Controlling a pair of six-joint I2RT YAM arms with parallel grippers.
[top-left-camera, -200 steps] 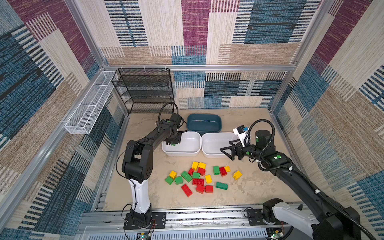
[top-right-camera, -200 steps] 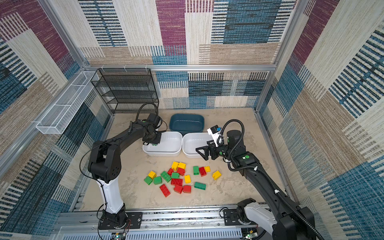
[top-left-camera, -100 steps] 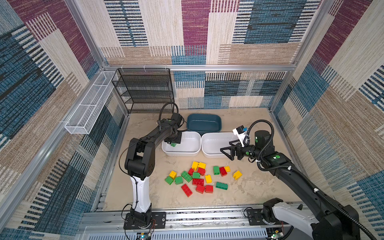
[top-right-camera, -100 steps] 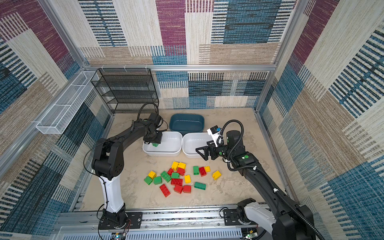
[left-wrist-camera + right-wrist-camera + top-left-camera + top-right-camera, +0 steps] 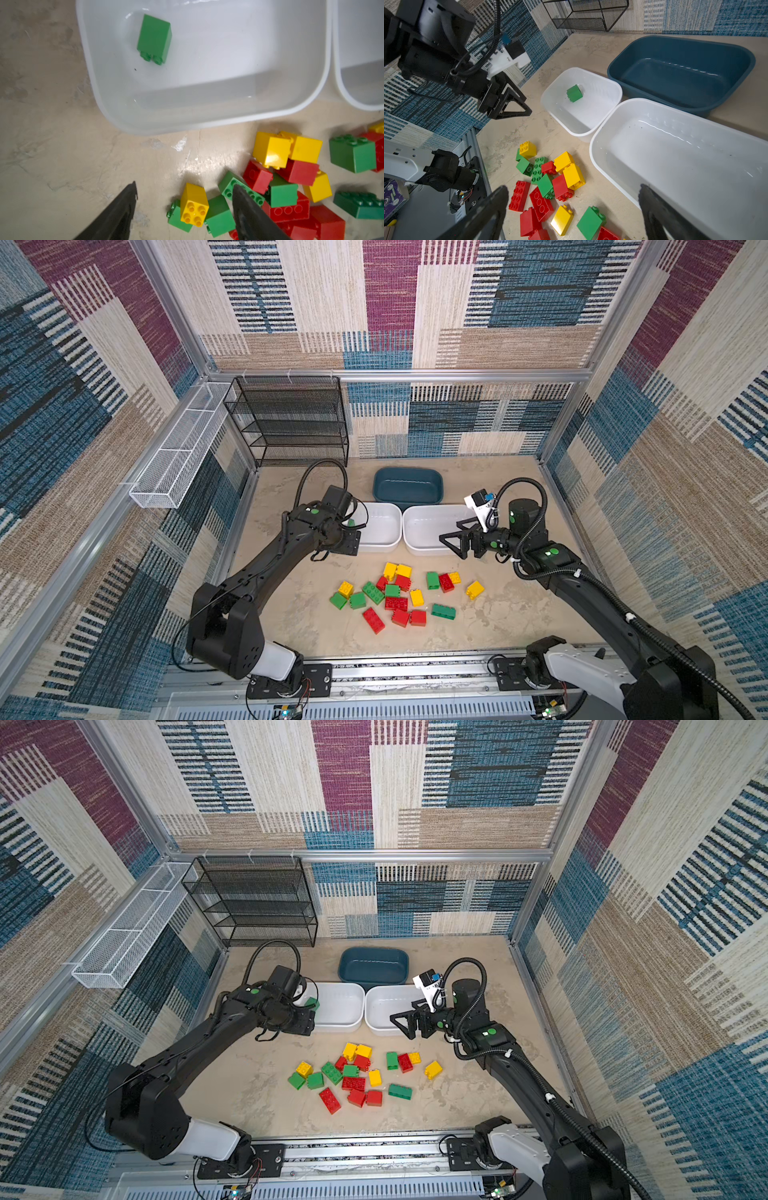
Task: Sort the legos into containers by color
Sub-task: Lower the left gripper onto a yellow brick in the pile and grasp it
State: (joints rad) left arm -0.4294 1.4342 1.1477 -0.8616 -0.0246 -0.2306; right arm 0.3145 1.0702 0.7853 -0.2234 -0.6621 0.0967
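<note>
A single green lego (image 5: 154, 38) lies on its side inside the left white container (image 5: 380, 526), also seen as the green lego (image 5: 574, 93). My left gripper (image 5: 184, 187) is open and holds nothing. It hangs by that container's near left corner, well above the floor. The right white container (image 5: 428, 526) and the teal container (image 5: 409, 489) hold nothing. A loose pile of red, green and yellow legos (image 5: 399, 597) lies on the floor in front of the containers. My right gripper (image 5: 573, 190) is open wide and empty, hovering over the right white container's near edge (image 5: 401, 1021).
A black mesh rack (image 5: 291, 423) stands at the back left. A long white wire basket (image 5: 178, 448) hangs on the left wall. An aluminium rail (image 5: 415, 672) with both arm bases runs along the front. Patterned walls close in on three sides.
My left gripper has opened and let the green lego drop into the left white container, then drawn back toward the container's near left corner. The right arm has not moved.
</note>
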